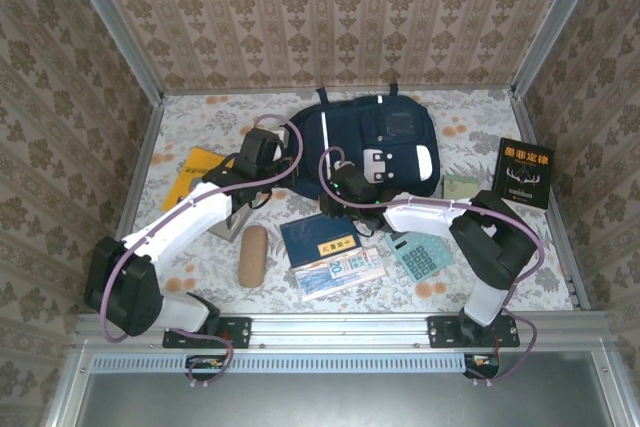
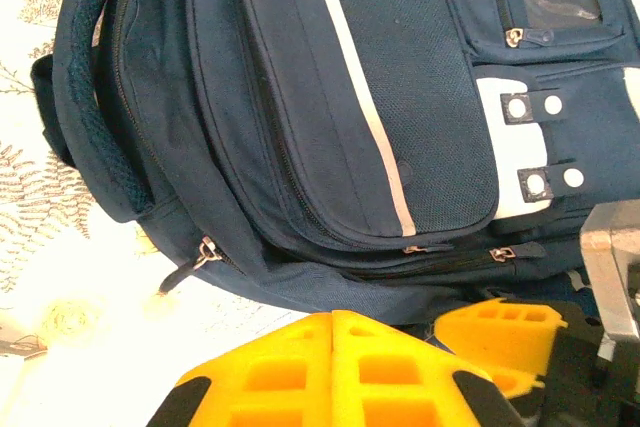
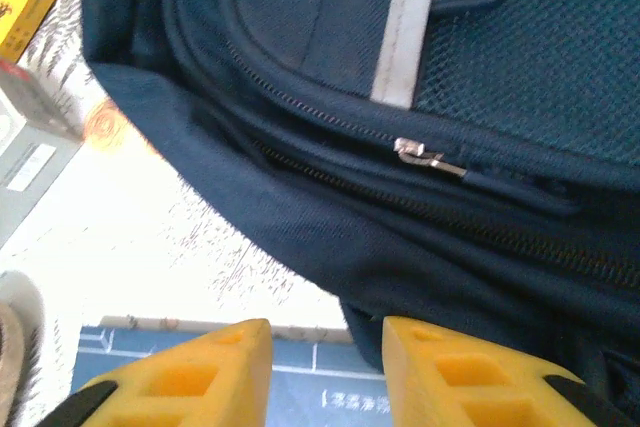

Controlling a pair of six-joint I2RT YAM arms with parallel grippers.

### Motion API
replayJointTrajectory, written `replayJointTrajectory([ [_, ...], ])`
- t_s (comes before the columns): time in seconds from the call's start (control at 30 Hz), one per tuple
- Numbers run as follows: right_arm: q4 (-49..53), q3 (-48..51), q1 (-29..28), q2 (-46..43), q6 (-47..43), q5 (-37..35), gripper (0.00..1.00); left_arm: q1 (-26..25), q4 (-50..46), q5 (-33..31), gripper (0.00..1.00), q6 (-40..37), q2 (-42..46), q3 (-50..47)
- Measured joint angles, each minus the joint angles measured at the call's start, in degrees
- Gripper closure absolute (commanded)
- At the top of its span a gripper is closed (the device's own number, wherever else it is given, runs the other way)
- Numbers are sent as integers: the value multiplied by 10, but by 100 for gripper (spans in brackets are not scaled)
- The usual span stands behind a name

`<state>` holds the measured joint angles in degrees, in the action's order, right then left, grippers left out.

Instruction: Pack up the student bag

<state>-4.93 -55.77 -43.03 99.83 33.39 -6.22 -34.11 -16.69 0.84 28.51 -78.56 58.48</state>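
The student bag [image 1: 370,137] lies flat at the back middle of the table, dark navy with a thin white stripe [image 2: 365,107]. My left gripper [image 1: 272,169] hovers at the bag's left lower edge; its yellow fingers [image 2: 333,322] are pressed together with nothing between them. My right gripper [image 1: 332,205] is at the bag's bottom edge, open, its fingertips [image 3: 328,332] apart above a blue notebook [image 3: 300,377] and the bag's hanging fabric. A metal zipper pull [image 3: 425,155] lies just beyond the right fingers. Two more pulls [image 2: 500,252] sit ahead of the left fingers.
A yellow book [image 1: 195,172] lies left of the bag. In front are a brown pencil case [image 1: 252,254], the blue notebook [image 1: 320,237], a pamphlet [image 1: 340,272] and a teal calculator [image 1: 420,254]. A black book [image 1: 525,172] and a green pad [image 1: 460,187] lie at right.
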Motion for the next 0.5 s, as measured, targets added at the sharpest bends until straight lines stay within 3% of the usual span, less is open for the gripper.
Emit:
replayJointTrajectory([
  [0.1,-3,-15,0,9,-3,-21,83,-3,2,0,100,3,0,0],
  [0.2,-11,-26,0,15,-6,-32,83,-3,0,-6,100,4,0,0],
  [0.23,-12,-26,0,15,-6,-35,82,-3,-2,-9,96,4,0,0],
  [0.3,-11,-26,0,15,-9,-37,78,5,-10,-7,57,5,-1,0],
  [0.37,-13,-23,0,14,-14,-37,76,22,-14,4,46,10,-12,1],
  [0.5,-11,-2,0,-6,-21,-33,74,75,-13,50,39,29,-89,19],
])
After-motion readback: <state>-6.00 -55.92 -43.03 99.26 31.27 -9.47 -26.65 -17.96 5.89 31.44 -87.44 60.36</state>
